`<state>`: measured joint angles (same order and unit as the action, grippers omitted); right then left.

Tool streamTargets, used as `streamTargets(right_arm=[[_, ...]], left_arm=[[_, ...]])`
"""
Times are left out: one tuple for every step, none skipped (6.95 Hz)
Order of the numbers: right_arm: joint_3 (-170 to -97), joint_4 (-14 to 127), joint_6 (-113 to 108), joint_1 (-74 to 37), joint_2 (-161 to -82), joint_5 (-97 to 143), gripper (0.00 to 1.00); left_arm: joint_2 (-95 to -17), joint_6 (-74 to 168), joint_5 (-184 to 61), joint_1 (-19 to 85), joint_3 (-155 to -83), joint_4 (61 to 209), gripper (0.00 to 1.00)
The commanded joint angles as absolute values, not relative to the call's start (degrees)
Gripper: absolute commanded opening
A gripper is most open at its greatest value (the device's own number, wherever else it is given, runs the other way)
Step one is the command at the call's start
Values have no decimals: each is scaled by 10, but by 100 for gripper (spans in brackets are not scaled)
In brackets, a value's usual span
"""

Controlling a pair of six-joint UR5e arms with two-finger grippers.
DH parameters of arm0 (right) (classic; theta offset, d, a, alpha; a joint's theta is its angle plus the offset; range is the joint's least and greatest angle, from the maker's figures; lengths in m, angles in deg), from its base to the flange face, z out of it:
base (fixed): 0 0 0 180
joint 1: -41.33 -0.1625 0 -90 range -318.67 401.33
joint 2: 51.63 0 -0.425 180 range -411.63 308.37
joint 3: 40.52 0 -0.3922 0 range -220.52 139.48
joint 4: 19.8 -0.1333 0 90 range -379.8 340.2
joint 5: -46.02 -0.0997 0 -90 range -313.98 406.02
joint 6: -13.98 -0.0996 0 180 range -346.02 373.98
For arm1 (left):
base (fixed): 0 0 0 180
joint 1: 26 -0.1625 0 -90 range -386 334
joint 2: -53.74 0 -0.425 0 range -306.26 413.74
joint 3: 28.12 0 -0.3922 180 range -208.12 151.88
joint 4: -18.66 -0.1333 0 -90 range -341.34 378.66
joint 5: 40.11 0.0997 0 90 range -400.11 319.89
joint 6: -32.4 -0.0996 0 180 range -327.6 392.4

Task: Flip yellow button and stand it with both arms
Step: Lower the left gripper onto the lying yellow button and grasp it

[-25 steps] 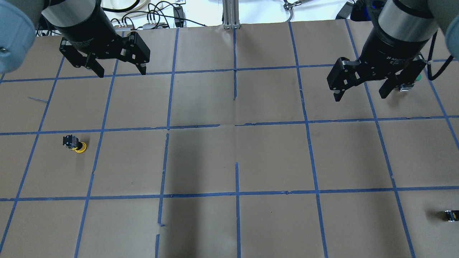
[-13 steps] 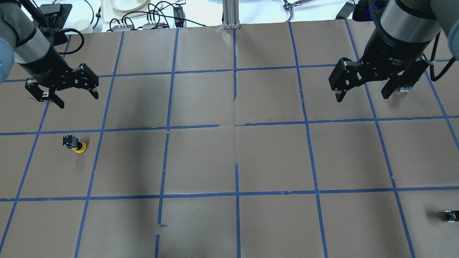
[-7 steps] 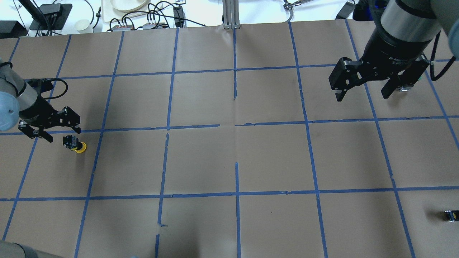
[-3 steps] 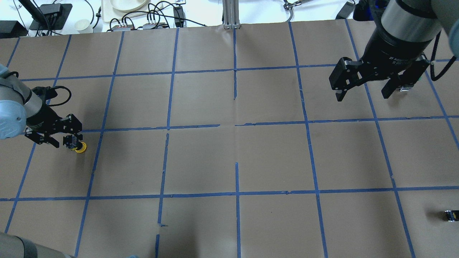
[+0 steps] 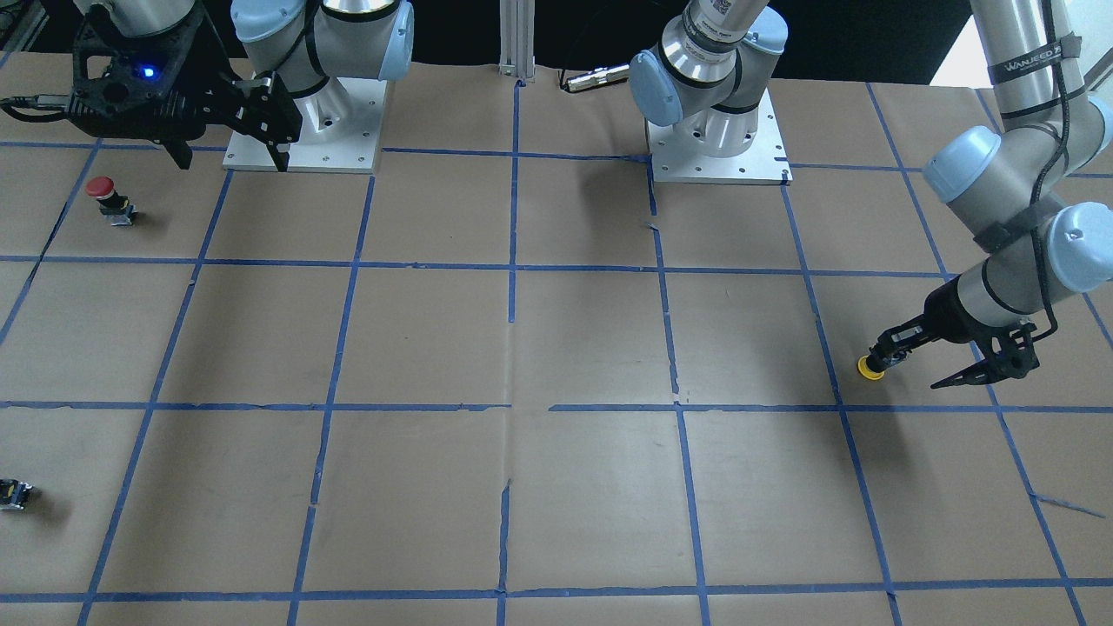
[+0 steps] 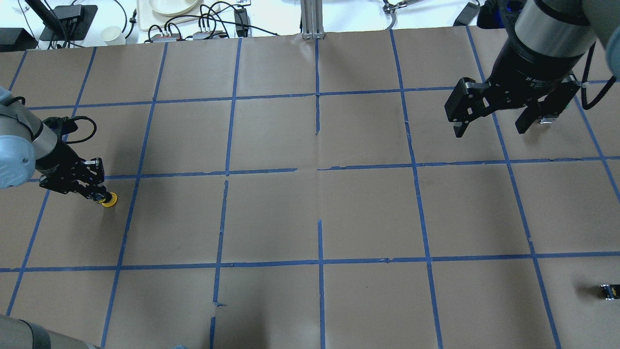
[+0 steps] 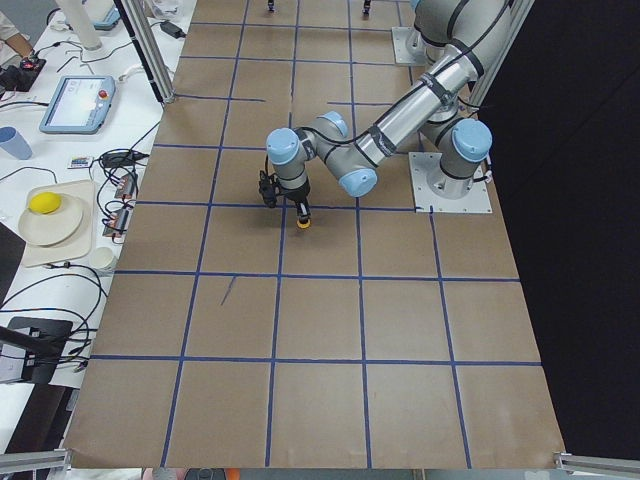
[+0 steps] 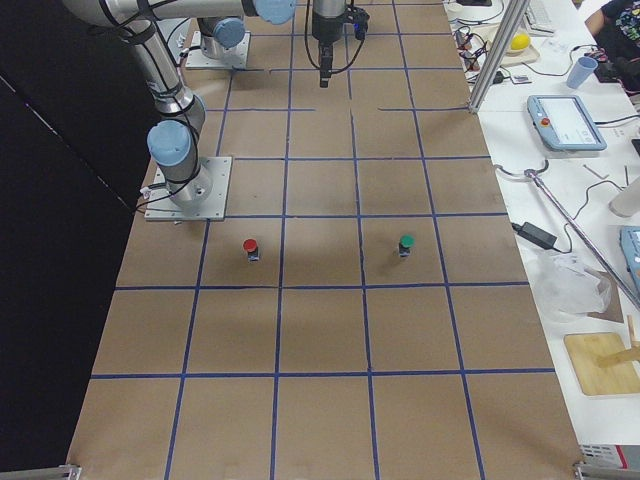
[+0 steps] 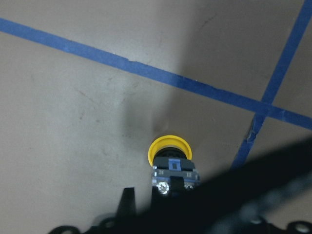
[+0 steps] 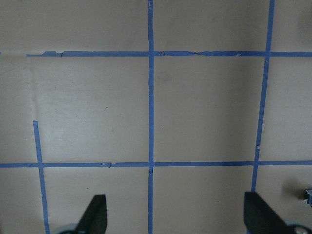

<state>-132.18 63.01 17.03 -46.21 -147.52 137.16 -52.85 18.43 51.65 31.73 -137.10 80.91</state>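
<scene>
The yellow button [image 6: 109,199] lies on its side on the paper at the left, cap pointing right; it also shows in the front view [image 5: 869,367] and the left wrist view [image 9: 170,151]. My left gripper [image 6: 94,193] is low over it and closing, with its jaws either side of the black and grey base [image 9: 174,174]. One thin fingertip [image 9: 127,201] stands a small gap to the base's left, and the other finger is a dark blur on the right. My right gripper [image 6: 489,128] hangs open and empty high over the back right, also seen in the front view [image 5: 228,161].
A red-capped button [image 5: 103,193] stands near the right arm's base. A green-capped button [image 8: 406,243] stands at the back right. A small black switch block [image 6: 609,291] lies at the front right edge. Cables and dishes lie beyond the table's far edge.
My left arm came down from the back left to the yellow button and lowered its open fingers around the base. The button and the right arm have not moved.
</scene>
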Motion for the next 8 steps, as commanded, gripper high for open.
streamTargets(right_arm=[[-1322, 631, 170, -463, -1475, 1372, 100], [-1322, 631, 170, -463, -1475, 1372, 100], [-1322, 631, 171, -463, -1475, 1372, 100], [-1322, 632, 171, -462, -1475, 1373, 100], [-1321, 632, 172, -457, -1476, 1373, 100], [-1319, 640, 172, -453, -1475, 1362, 100], [-1318, 643, 154, -438, -1474, 1358, 100], [-1322, 639, 89, -416, -1473, 1358, 100]], left_arm=[[-510, 183, 437, 328, -1367, 818, 1], [-493, 189, 381, 350, -1369, 832, 1], [-481, 216, 350, 377, -1370, 860, 2], [-476, 274, 287, 400, -1372, 869, 2], [-474, 337, 232, 426, -1375, 875, 2], [-460, 429, 172, 473, -1382, 877, 2], [-461, 539, 147, 517, -1377, 865, 1], [-458, 619, 130, 557, -1372, 836, 1]])
